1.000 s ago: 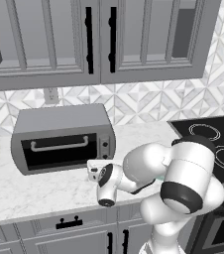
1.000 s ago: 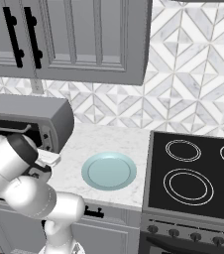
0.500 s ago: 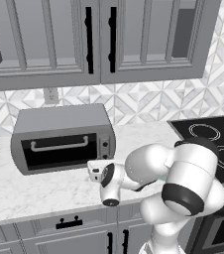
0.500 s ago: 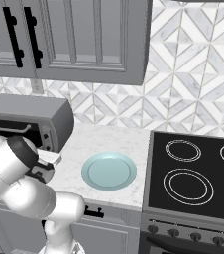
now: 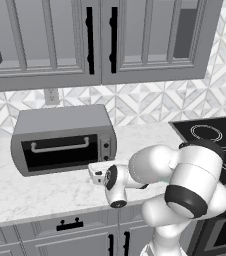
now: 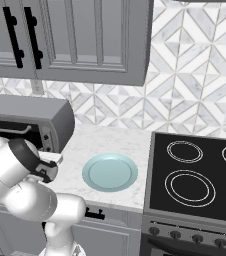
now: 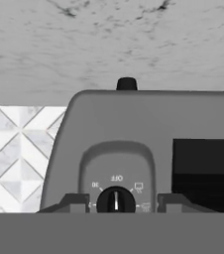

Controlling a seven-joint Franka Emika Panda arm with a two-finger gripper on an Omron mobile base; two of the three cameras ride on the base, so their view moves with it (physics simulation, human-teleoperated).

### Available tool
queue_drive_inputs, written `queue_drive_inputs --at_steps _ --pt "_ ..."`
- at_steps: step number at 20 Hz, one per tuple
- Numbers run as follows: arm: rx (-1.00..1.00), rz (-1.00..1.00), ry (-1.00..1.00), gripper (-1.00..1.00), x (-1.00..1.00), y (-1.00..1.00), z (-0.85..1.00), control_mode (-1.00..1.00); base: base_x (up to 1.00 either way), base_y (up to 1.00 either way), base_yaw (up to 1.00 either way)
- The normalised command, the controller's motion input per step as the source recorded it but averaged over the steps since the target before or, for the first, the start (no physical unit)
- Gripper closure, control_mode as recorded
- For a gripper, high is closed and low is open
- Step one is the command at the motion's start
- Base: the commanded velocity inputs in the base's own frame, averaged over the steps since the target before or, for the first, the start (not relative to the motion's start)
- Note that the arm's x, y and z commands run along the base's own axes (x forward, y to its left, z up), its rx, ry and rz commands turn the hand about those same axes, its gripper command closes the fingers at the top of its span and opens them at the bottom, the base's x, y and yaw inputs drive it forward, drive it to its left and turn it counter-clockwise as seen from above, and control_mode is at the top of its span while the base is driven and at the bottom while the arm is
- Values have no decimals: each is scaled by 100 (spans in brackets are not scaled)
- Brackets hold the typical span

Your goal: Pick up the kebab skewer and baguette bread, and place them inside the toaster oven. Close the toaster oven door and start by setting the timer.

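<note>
Toaster oven [image 5: 60,122] stood on the marble counter [image 5: 30,192] against the tiled wall, left of the stove [image 6: 195,175], and the toaster oven door [image 5: 60,155] was shut with its bar handle [image 5: 60,146] at the top. Compared with one second before, very little had changed: the gripper [image 5: 93,170] stayed in front of the knob panel at the right end of the oven, and the wrist, forearm and elbow had all drifted a little to the right. For me this meant the loading and closing steps were probably finished, and only the timer was left. I judged that the kebab skewer and the baguette bread were already behind the dark glass, but I could not confirm it. The hand view, which was rolled upside down, gave me what the base views could not: the timer knob [image 7: 115,201] sat between the two fingertips [image 7: 77,202], with a small gap on each side, and its pointer was on OFF. So the gripper [image 7: 124,203] was partly spread, straddling the knob and holding nothing. The right base view added the light blue plate [image 6: 110,171] on the counter, just beside the stove.
</note>
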Motion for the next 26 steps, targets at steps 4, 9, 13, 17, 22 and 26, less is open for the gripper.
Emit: queue_drive_inputs --at_steps 4,9,13,17,22,26 --pt "0 12 0 100 2 0 0 -100 0 0 0" --pt "0 8 0 100 15 0 0 -100 0 0 0" --pt "0 5 0 100 31 0 0 -100 0 0 0" --pt "0 0 0 100 16 8 0 -100 0 0 0" --pt "6 0 -2 100 20 3 0 -100 0 0 0" --pt "15 2 -6 100 15 0 0 -100 0 0 0"
